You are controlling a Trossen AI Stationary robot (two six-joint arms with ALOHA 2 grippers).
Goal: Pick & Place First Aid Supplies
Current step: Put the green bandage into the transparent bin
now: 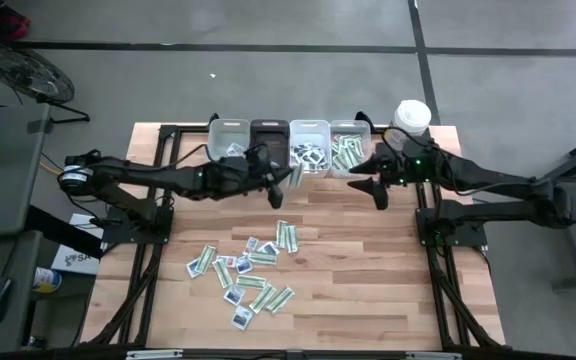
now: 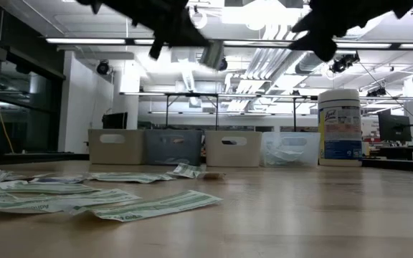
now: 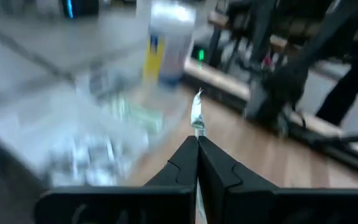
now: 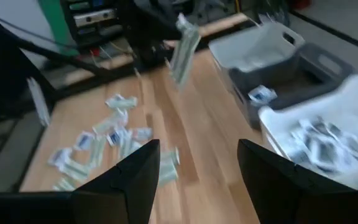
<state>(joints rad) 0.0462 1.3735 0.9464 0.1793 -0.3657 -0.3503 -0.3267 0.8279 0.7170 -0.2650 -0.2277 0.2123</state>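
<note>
Several first aid supplies (image 1: 248, 272), green-and-white strips and squarish white packets, lie flat on the wooden table's near middle. My left gripper (image 1: 280, 182) hangs in the air in front of the bins, shut on one green-and-white strip (image 1: 295, 175); the right wrist view shows this strip (image 4: 184, 46) aloft. My right gripper (image 1: 373, 190) hovers open to the right of it, in front of the clear bin (image 1: 349, 150), with nothing between its fingers (image 4: 145, 165). My left gripper pinches the green-and-white strip between its two shut fingers (image 3: 185, 158). The strip's free part (image 3: 196, 112) sticks out past the fingertips, seen edge-on. The fingers come nearly level from the table's left. The strip is lifted clear of the table and hangs tilted (image 2: 211, 54).
Along the far edge stand a white bin (image 1: 230, 138), a dark bin (image 1: 267, 140), a white bin (image 1: 309, 150) holding white packets and the clear bin holding green strips. A tall white canister (image 1: 411, 115) stands at the far right.
</note>
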